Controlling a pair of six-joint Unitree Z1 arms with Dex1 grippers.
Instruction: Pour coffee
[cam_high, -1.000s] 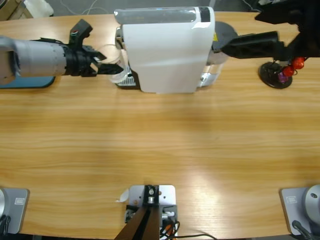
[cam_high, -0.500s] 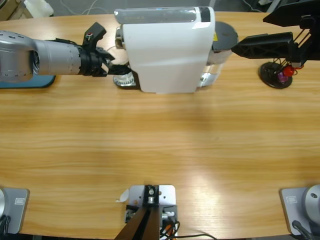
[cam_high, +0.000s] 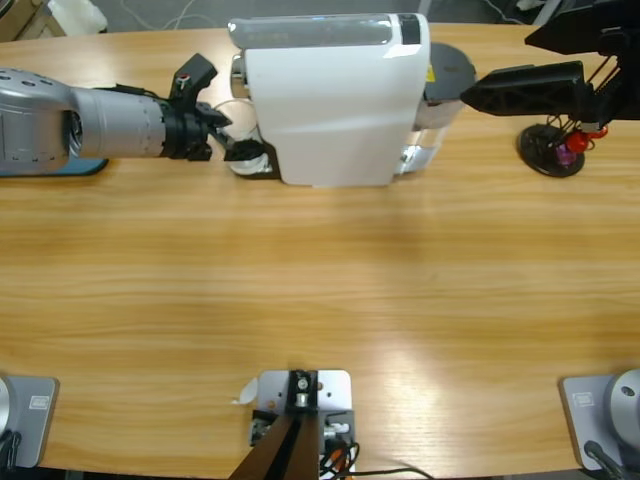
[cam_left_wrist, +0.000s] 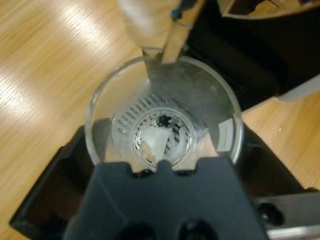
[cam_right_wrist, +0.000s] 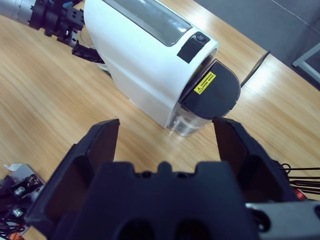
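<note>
On the long wooden table, a white coffee machine stands at the back, the right gripper hanging spread and empty beside it. The left gripper opens around a clear glass on the drip tray; keeping it level would protect the faint coffee film inside.

Glossy white plastic coffee machine, clear smooth glass tumbler, matt black plastic left claw, grained, faintly shiny wooden counter
</note>
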